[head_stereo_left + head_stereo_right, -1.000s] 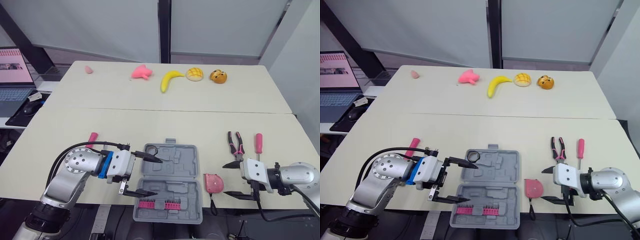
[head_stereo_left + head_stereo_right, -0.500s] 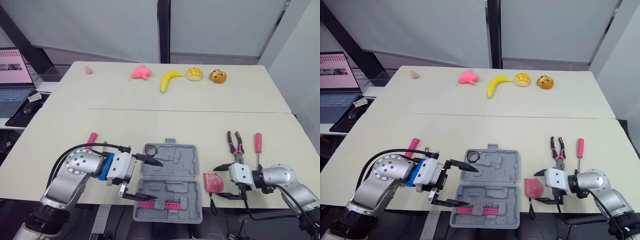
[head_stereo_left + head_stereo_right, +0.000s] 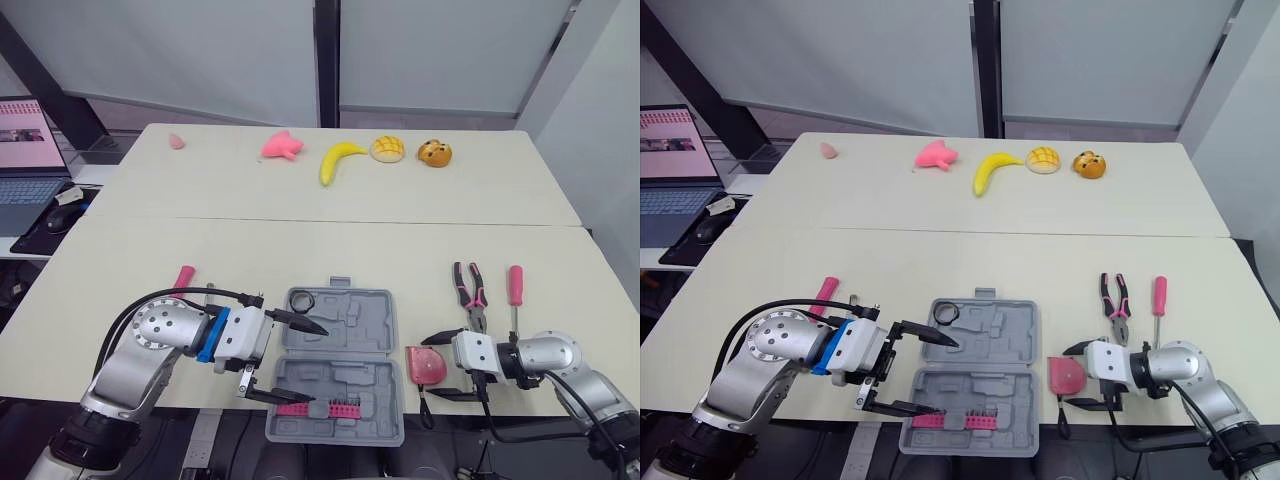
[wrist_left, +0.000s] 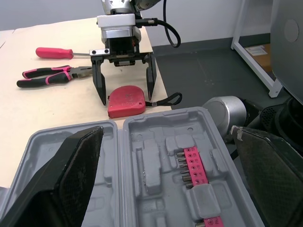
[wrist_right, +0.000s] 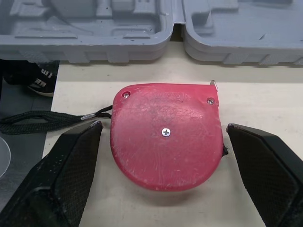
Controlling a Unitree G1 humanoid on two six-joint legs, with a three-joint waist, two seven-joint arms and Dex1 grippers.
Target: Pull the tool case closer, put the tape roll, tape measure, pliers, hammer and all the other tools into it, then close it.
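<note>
Pale tabletop (image 3: 300,250), lower centre: the open tool case (image 3: 340,360), with the tape measure (image 5: 166,135) just right of it. Your right gripper (image 3: 431,368) is spread wide, straddling it; left gripper (image 3: 320,366) gapes over the case. Ease forward, squeeze its edges squarely, avoid the strap (image 5: 42,122).

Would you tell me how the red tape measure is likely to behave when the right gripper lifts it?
Lying flat, the tape measure looks hard-shelled, so it should stay rigid and not roll. Its smooth rounded sides might slip between the right gripper's open fingers. The loose black strap may dangle.
</note>
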